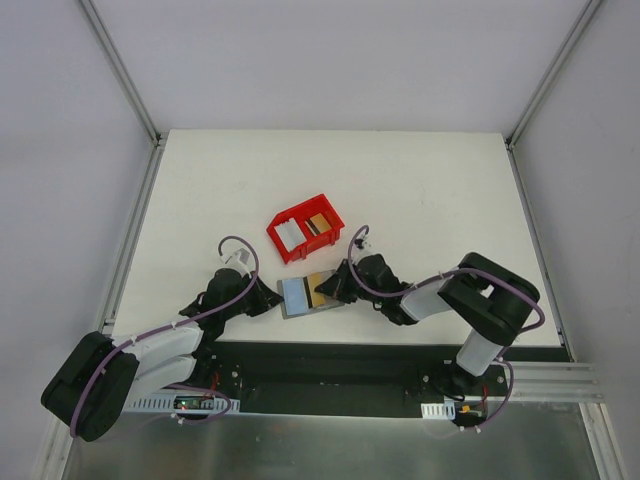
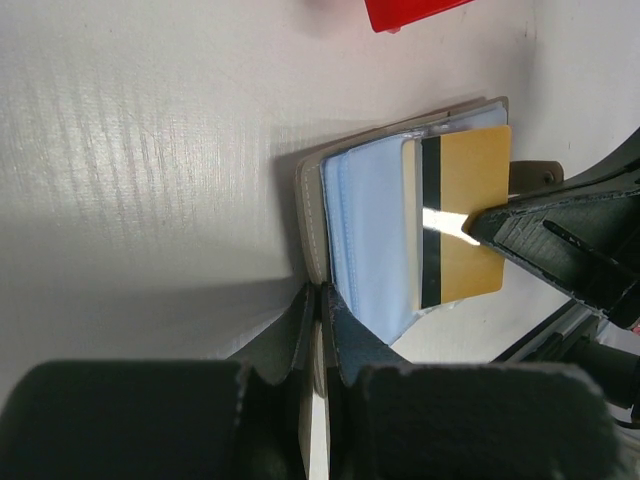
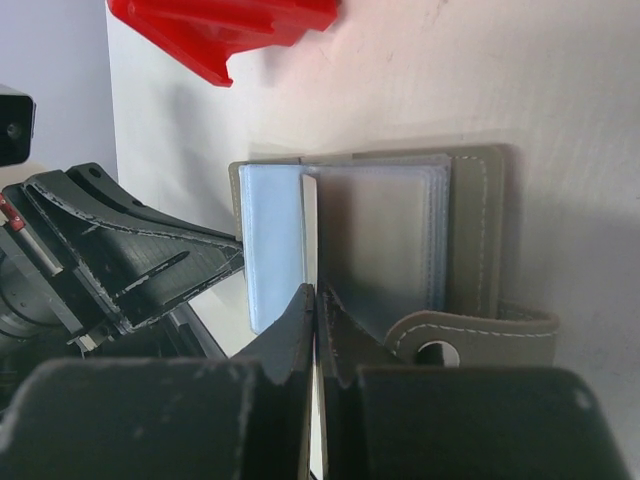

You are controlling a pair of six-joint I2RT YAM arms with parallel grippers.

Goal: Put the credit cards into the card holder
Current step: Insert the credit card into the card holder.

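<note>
The grey card holder (image 1: 293,297) lies open near the table's front edge, its blue-grey clear sleeves up. My left gripper (image 1: 270,298) is shut on its left cover edge, as the left wrist view shows (image 2: 322,290). My right gripper (image 1: 337,289) is shut on the gold card (image 1: 320,288). The gold card's black stripe shows in the left wrist view (image 2: 465,215), lying over the holder's (image 2: 365,235) right half. In the right wrist view the card (image 3: 309,230) is edge-on between my fingertips (image 3: 316,292), above the holder (image 3: 400,235). A white card (image 1: 291,236) and a darker card (image 1: 319,223) lie in the red bin.
The red bin (image 1: 295,208) stands just behind the holder, and also shows in the left wrist view (image 2: 410,12) and the right wrist view (image 3: 220,25). The holder's snap strap (image 3: 480,335) sticks out beside my right fingers. The two grippers face each other closely across the holder.
</note>
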